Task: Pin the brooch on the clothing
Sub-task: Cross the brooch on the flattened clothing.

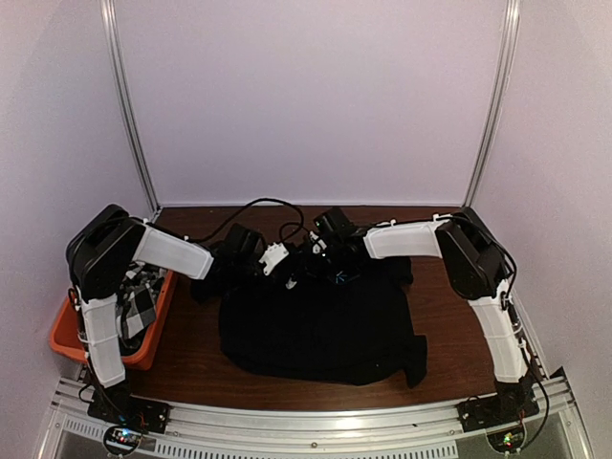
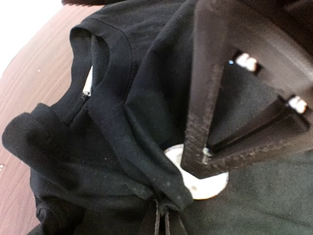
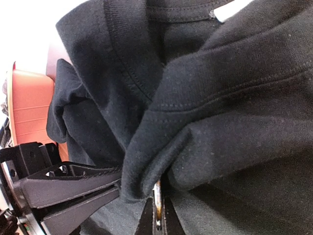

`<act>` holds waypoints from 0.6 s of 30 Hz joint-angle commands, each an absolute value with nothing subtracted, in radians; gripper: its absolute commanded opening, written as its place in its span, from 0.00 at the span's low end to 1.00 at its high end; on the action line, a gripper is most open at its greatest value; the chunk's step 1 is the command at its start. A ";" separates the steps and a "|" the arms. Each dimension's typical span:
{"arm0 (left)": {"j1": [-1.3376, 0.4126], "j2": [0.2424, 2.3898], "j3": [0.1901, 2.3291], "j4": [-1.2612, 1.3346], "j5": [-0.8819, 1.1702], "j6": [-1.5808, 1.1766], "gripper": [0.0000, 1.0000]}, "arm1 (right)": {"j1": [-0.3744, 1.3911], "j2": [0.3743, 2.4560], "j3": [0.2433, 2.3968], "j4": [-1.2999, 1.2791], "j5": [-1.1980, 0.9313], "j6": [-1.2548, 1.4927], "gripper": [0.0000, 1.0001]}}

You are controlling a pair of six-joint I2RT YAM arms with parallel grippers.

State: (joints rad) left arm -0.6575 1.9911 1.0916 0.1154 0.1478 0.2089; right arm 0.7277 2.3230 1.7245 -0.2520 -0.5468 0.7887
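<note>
Pinning now: left hand (image 2: pixel 160 214) pinches a fold of shirt (image 2: pixel 146 73), right hand (image 3: pixel 156 208) clamps the brooch (image 2: pixel 210 188), which next needs pressing into that fold

T-shirt (image 1: pixel 316 325): matt black knit cloth, ribbed stitched collar | brooch (image 2: pixel 211 188): smooth white disc, plastic-looking, faint sheen | right gripper (image 2: pixel 196 166): matt black plastic, grainy layered face | tabletop (image 1: pixel 459 316): reddish-brown wood grain, smooth | bin (image 3: pixel 30 107): smooth orange plastic | checked cloth (image 1: pixel 139 301): matt woven fabric
</note>
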 commanded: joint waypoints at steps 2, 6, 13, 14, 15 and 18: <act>-0.664 1.932 1.069 0.165 0.193 0.201 0.00 | 0.725 2.352 1.759 -0.308 -0.576 0.729 0.00; -0.664 1.920 1.063 0.174 0.195 0.200 0.00 | 0.727 2.364 1.764 -0.323 -0.608 0.703 0.00; -0.664 1.921 1.058 0.175 0.224 0.199 0.00 | 0.732 2.364 1.773 -0.321 -0.635 0.680 0.00; -0.664 1.921 1.060 0.175 0.230 0.198 0.00 | 0.731 2.365 1.775 -0.320 -0.640 0.681 0.00; -0.664 1.923 1.060 0.175 0.236 0.198 0.00 | 0.732 2.364 1.776 -0.317 -0.644 0.681 0.00; -0.664 1.925 1.060 0.175 0.244 0.198 0.00 | 0.737 2.366 1.783 -0.308 -0.657 0.679 0.00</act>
State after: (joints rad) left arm -0.6575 1.9530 1.0664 0.1261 0.1940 0.2035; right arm 0.7223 2.3383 1.7504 -0.2943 -0.6159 0.7044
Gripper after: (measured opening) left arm 0.026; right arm 0.006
